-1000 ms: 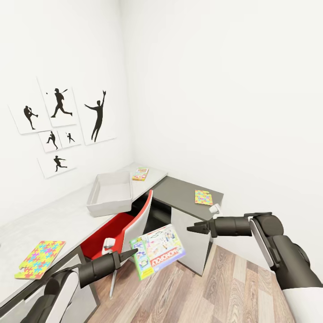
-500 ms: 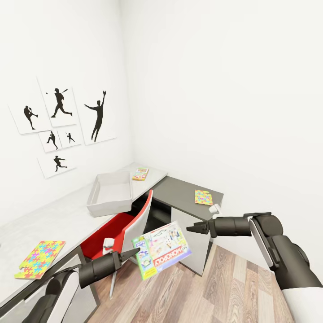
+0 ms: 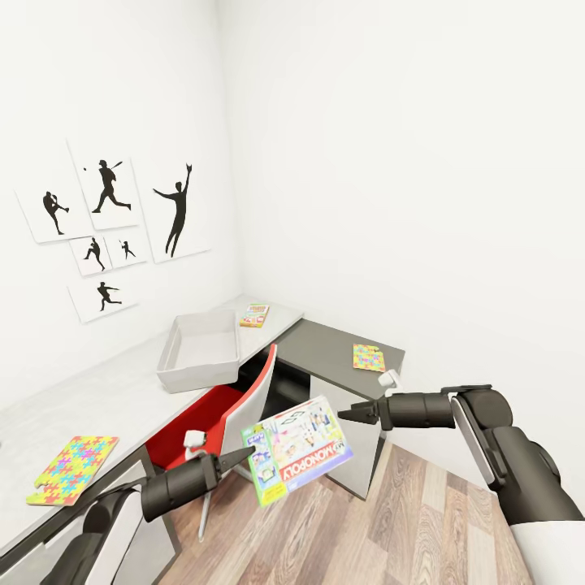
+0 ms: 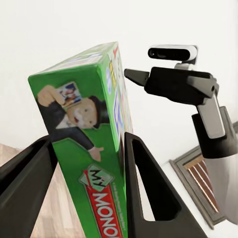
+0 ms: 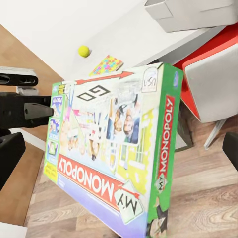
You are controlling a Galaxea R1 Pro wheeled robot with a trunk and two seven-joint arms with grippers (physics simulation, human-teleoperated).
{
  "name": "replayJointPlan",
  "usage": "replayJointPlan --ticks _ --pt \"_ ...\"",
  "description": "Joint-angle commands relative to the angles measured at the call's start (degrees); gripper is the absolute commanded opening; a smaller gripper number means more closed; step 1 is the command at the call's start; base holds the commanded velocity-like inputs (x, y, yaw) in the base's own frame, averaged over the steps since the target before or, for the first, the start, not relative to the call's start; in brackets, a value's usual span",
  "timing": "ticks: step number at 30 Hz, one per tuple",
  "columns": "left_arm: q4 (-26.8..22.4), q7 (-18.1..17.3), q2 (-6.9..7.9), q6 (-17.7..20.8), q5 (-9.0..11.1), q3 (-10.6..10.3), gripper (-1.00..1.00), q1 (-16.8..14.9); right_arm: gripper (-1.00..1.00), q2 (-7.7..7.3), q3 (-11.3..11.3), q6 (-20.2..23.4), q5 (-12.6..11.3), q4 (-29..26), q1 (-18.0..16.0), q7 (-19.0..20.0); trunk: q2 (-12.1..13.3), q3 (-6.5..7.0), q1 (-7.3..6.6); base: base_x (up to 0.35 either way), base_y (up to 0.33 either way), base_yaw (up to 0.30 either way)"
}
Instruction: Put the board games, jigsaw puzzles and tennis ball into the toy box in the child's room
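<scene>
Head view: your left gripper is clamped on a "MONOPOLY" board game, held tilted over the wood floor beside the red chair. Your right gripper hangs empty near the box's upper edge, its gap too small to judge. The toy box sits on the table.

Left wrist view: both fingers grip the green edge, printed "My MONO".

Right wrist view: the lid reads "MY MONOPOLY" and "GO"; a tennis ball and jigsaw puzzle lie on the table behind

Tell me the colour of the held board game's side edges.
Green edges on the board game, clearest in the right wrist view.
</scene>
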Motion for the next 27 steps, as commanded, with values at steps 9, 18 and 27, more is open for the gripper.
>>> replayJointPlan --ticks 9,18,27 --pt "-0.59 -0.25 -0.02 -2.85 0.27 0.00 -1.00 0.27 1.00 0.05 0.03 0.49 -0.39 3.38 -0.26 -0.34 -0.08 -0.07 0.03 0.000 0.000 0.000" --pt "-0.68 -0.25 -0.09 -4.55 0.28 -0.01 -1.00 0.36 1.00 0.28 -0.05 0.49 -0.51 7.43 -0.77 -0.35 -0.08 -0.07 0.03 0.000 0.000 0.000" --pt "-0.70 -0.26 -0.11 -4.88 0.33 -0.03 -1.00 0.40 1.00 0.47 -0.02 0.49 -0.64 8.56 -0.82 -0.23 -0.08 -0.07 0.03 0.000 0.000 0.000"
